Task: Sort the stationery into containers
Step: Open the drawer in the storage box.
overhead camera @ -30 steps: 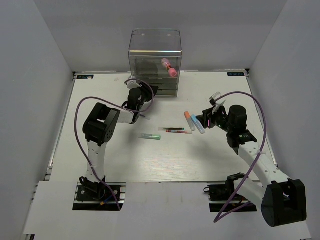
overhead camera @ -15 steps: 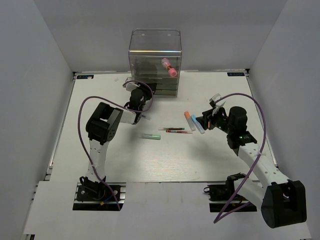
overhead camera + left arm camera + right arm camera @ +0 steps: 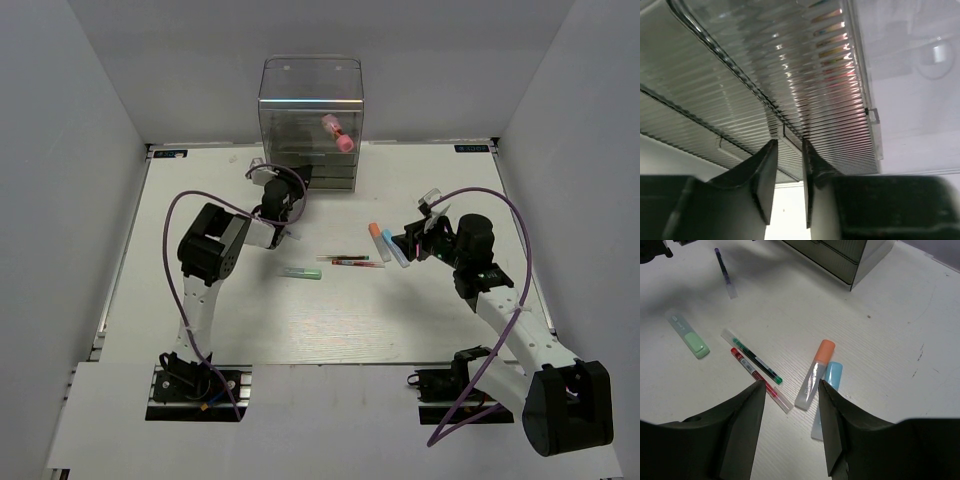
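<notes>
The left gripper [image 3: 788,144] has pushed in closer to the cabinet [image 3: 310,80] over the last second, its jaws narrowing on either side of a drawer handle [image 3: 790,134], apparently to pull it open. Whether they pinch it yet cannot be told. Six loose items lie waiting on the surface [image 3: 300,320]: one green highlighter [image 3: 301,272], one red pen [image 3: 757,380], one green pen [image 3: 755,361], one blue-capped marker [image 3: 827,390] beside one orange-capped marker [image 3: 816,371], and farther back one dark pen [image 3: 723,270]. The right gripper [image 3: 791,385] hovers over the two capped markers, jaws apart and empty, seemingly poised to pick. One pink marker [image 3: 338,133] shows through the cabinet's clear upper front.
</notes>
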Action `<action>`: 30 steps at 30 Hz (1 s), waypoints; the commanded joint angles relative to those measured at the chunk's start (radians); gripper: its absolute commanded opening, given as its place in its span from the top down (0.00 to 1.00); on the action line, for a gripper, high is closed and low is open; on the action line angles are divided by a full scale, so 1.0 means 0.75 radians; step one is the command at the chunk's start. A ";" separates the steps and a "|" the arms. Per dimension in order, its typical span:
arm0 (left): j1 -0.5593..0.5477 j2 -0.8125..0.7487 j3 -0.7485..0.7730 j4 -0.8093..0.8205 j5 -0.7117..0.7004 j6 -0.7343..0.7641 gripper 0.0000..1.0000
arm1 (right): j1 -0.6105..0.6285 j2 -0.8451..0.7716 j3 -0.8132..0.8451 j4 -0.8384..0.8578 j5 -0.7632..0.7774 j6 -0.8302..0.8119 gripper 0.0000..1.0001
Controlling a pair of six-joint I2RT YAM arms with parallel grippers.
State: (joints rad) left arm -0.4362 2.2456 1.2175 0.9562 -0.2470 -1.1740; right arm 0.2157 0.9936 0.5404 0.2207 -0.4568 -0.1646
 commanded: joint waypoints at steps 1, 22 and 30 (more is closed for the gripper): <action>0.001 -0.004 0.058 0.001 -0.047 -0.034 0.67 | -0.007 -0.026 -0.007 0.068 -0.021 -0.008 0.47; -0.038 -0.133 -0.443 0.486 0.080 -0.046 1.00 | -0.012 -0.034 -0.027 0.076 -0.025 -0.020 0.47; -0.069 -0.204 -0.543 0.545 0.139 0.005 0.76 | -0.016 -0.026 -0.035 0.060 -0.047 -0.044 0.33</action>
State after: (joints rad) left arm -0.4770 2.1471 0.8276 1.3548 -0.1913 -1.2480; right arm 0.2089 0.9871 0.5163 0.2359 -0.4629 -0.1757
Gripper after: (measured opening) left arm 0.162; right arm 0.647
